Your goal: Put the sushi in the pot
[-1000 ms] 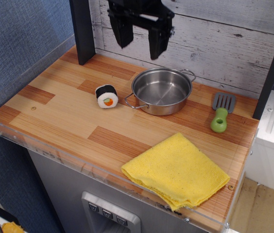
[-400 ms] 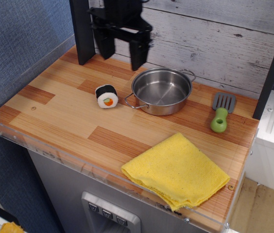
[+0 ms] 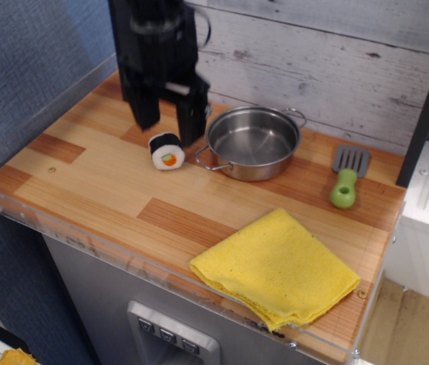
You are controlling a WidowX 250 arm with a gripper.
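Since a second ago the hand (image 3: 169, 125) has come down and leftward from above the pot (image 3: 253, 141), now hovering above the sushi (image 3: 167, 150); nothing else on the worktop (image 3: 108, 179) has shifted. Hand is spread wide and empty, one finger (image 3: 147, 106) to the left of the roll, the other (image 3: 191, 122) to its right near the pot's left wire handle. Tips are still well above the wood, but height over the surface is hard to judge from this angle. Upper arm is cut off by the top edge, and it blocks the dark post and part of the plank wall behind.

Sushi lies on its side on the wood, cut face (white with orange and green centre) toward the camera, just left of the pot, not touching it. Pot stands upright and empty; its far handle is thin against the wall.

Grey spatula with green handle (image 3: 345, 181) lies right of the pot, well apart. Yellow cloth (image 3: 277, 268) is folded at the front right, its corner reaching the clear front lip.
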